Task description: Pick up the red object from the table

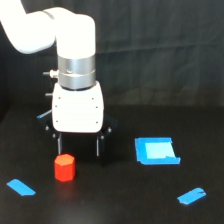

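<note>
The red object (64,167), a small red-orange hexagonal block, stands upright on the black table (120,200) at the lower left of the exterior view. My gripper (78,146) hangs just behind and slightly to the exterior view's right of it, fingers pointing down. Its two thin black fingers (59,145) stand apart with nothing between them, so it is open. The left finger's tip sits right above the block's top edge; whether it touches cannot be told.
A blue square patch (156,150) lies on the table to the exterior view's right of the gripper. One blue tape strip (21,187) lies at the lower left and another blue tape strip (191,195) at the lower right. A black backdrop rises behind.
</note>
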Available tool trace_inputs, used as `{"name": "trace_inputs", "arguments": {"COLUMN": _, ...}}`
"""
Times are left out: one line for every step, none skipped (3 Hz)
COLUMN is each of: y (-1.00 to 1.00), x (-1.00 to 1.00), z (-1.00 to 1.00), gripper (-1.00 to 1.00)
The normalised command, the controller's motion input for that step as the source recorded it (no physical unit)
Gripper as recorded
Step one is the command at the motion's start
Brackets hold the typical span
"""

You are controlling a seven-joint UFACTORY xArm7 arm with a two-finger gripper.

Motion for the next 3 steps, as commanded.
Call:
{"name": "trace_inputs", "arguments": {"y": -0.7, "x": -0.06, "z": -0.07, "gripper": 0.86}}
{"name": "trace_inputs", "arguments": {"y": -0.64, "x": -0.04, "z": -0.18, "gripper": 0.78}}
{"name": "trace_inputs", "arguments": {"y": -0.21, "x": -0.01, "z": -0.21, "gripper": -0.04}}
